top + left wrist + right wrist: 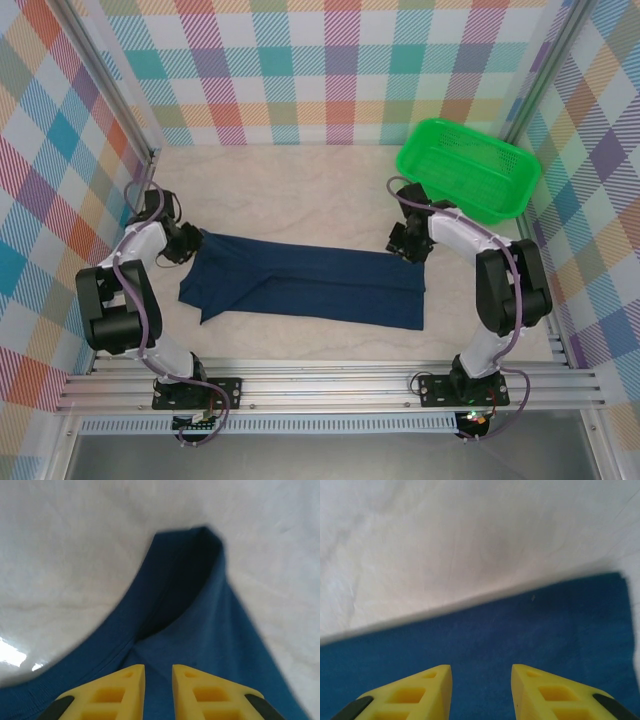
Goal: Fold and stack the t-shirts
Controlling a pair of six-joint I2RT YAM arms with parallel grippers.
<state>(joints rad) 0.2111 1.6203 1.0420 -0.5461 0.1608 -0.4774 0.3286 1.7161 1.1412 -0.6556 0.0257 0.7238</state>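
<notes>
One navy t-shirt (300, 285) lies folded long across the table (300, 190).

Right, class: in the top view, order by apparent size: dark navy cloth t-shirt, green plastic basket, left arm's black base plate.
Largest: dark navy cloth t-shirt; then green plastic basket; smallest: left arm's black base plate.
</notes>
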